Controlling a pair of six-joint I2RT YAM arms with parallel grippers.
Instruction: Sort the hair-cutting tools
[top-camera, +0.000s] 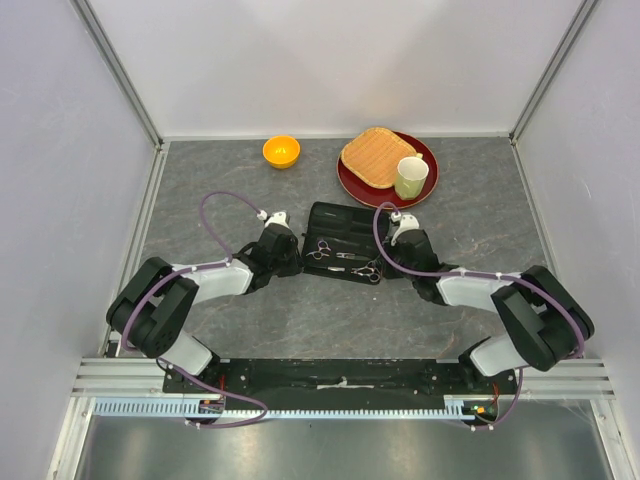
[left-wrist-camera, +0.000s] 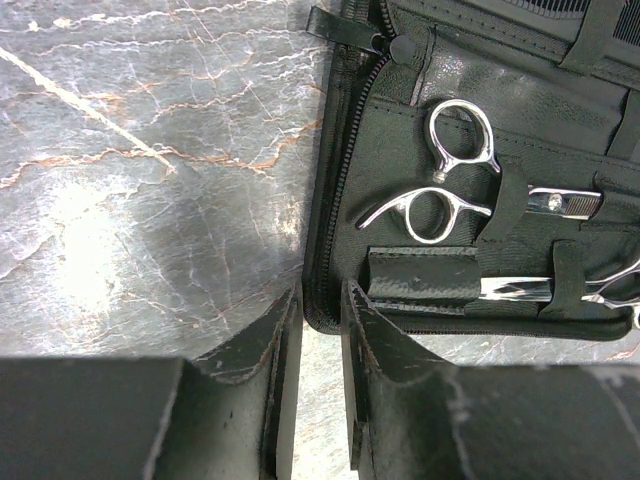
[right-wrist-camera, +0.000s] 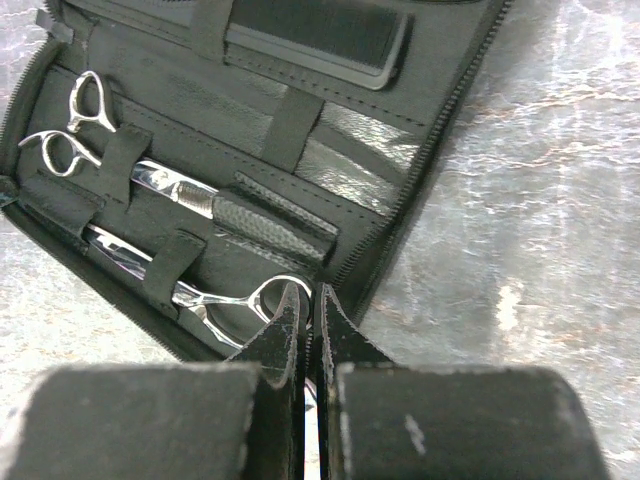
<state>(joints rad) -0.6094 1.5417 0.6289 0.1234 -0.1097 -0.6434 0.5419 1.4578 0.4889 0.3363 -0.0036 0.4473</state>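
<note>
Case (left-wrist-camera: 400, 150) is laid open mid-table (top-camera: 250, 320), slightly toward the far edge. 2 scissors are strapped into its near half: farther scissors (right-wrist-camera: 190, 192) and nearer scissors (right-wrist-camera: 215, 297). Black comb (right-wrist-camera: 310, 35) is tucked into the far half.

Left gripper (left-wrist-camera: 320, 305) is set at the case's left edge, jaws nearly together with a slit showing. Whether the zip rim is pinched cannot be told.

Right gripper (right-wrist-camera: 308, 300) is clenched, tips at the finger ring of the nearer scissors; a hold on the ring is not confirmed.

Step is judged as work on that pair at its strap, with the case steadied. Next move calls for travel along the blade line so the strap isn't snagged, and for the case to be pinned.
</note>
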